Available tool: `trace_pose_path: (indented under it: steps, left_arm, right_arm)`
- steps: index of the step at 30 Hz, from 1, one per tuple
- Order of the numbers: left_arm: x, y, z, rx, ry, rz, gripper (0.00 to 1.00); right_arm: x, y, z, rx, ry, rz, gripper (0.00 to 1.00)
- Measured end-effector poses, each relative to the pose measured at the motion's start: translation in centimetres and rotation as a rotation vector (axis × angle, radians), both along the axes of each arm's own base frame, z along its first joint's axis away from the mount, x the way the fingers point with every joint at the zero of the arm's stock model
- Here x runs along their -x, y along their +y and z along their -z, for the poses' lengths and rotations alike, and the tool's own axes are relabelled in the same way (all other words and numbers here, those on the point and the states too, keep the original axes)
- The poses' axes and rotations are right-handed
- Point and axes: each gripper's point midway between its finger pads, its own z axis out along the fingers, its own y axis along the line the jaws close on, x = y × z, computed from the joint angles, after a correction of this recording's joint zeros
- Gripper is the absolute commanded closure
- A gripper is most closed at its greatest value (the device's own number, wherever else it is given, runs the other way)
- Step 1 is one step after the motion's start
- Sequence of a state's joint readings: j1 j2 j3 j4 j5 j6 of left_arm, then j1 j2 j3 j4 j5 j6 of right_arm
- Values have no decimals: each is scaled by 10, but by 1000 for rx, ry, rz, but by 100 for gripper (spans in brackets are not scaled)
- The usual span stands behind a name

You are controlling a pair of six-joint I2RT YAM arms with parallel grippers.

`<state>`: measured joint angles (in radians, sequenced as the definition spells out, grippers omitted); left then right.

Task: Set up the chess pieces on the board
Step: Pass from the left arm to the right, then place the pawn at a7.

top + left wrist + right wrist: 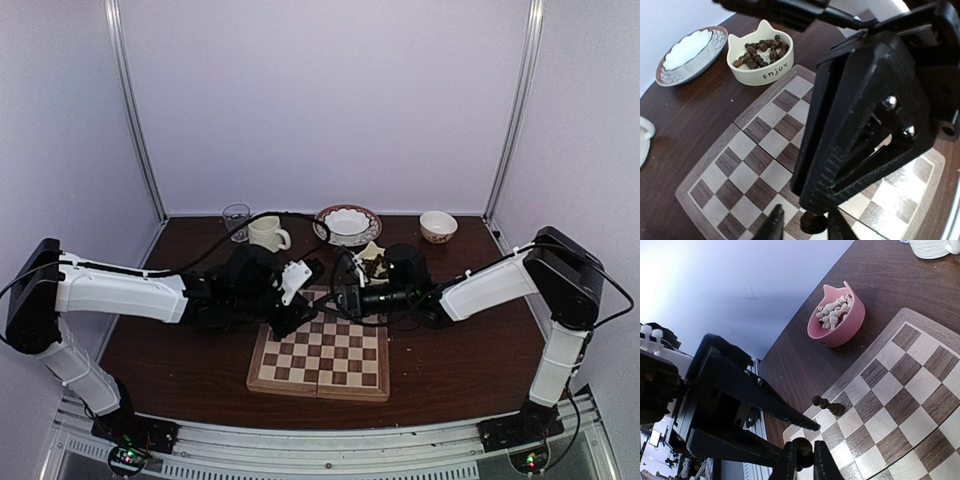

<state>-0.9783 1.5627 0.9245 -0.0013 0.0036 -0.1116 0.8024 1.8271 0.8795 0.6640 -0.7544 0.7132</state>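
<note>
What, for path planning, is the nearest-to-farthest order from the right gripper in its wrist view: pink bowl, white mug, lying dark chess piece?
From the right gripper:
1. dark chess piece, on the board just ahead.
2. pink bowl, beyond the board's edge.
3. white mug, top right corner.

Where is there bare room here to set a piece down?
Free: the near rows of the board, and the bare table on either side of it, toward each arm's base. Crowded: the board's far edge, where the left claw and the right claw, shut on a dark piece, meet, with the cat-shaped bowl just behind.
</note>
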Motion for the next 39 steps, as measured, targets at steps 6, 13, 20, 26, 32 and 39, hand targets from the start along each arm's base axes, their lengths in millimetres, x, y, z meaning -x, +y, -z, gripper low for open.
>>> trace_pose_path:
  steps: [6, 13, 20, 26, 32, 39]
  left_arm:
    - [-3, 3, 0, -5, -9, -25, 50]
    - [-5, 25, -22, 45, -54, -114, 43]
    - [-32, 65, -46, 111, -98, -340, 45]
    - [-52, 114, -43, 135, -95, -543, 45]
    - [-52, 133, -45, 153, -115, -623, 45]
    - [-55, 140, -49, 173, -133, -666, 44]
  right_arm:
    - [-6, -13, 14, 135, -55, 65, 100]
    - [-27, -34, 20, 332, -176, 192, 99]
    - [-17, -22, 20, 512, -352, 188, 96]
    - [-1, 4, 17, 555, -454, 133, 96]
    - [14, 27, 38, 632, -522, 56, 95]
    - [26, 41, 58, 682, -553, -14, 93]
